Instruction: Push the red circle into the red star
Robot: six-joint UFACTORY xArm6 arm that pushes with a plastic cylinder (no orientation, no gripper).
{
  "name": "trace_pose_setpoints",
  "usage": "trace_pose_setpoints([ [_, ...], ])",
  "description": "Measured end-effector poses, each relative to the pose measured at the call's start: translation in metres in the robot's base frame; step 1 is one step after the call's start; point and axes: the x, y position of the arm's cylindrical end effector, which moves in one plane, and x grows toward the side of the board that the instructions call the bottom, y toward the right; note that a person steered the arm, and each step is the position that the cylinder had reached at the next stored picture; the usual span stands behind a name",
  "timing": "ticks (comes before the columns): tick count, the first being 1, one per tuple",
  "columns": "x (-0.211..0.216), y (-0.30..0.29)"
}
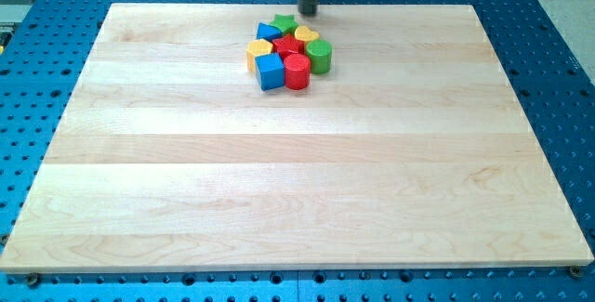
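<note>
Camera view | red circle (297, 72) sits touching red star (286, 46) in the block pile | looks done | tip (308, 12) waits just above pile, touching nothing | no fingers on this rod

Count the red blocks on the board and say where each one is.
2. The red circle stands at the cluster's bottom edge, right of a blue block. The red star sits in the cluster's middle, just above it. Packed blocks might hide another.
</note>
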Motion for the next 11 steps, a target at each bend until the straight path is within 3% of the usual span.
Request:
trace_pose_setpoints([
  [2,0.057,0.009],
  [3,0.108,0.031],
  [4,0.166,0.004],
  [5,0.174,-0.043],
  [7,0.175,-0.061],
  [8,0.143,-0.079],
  [9,0.167,-0.097],
  [11,0.144,-0.132],
])
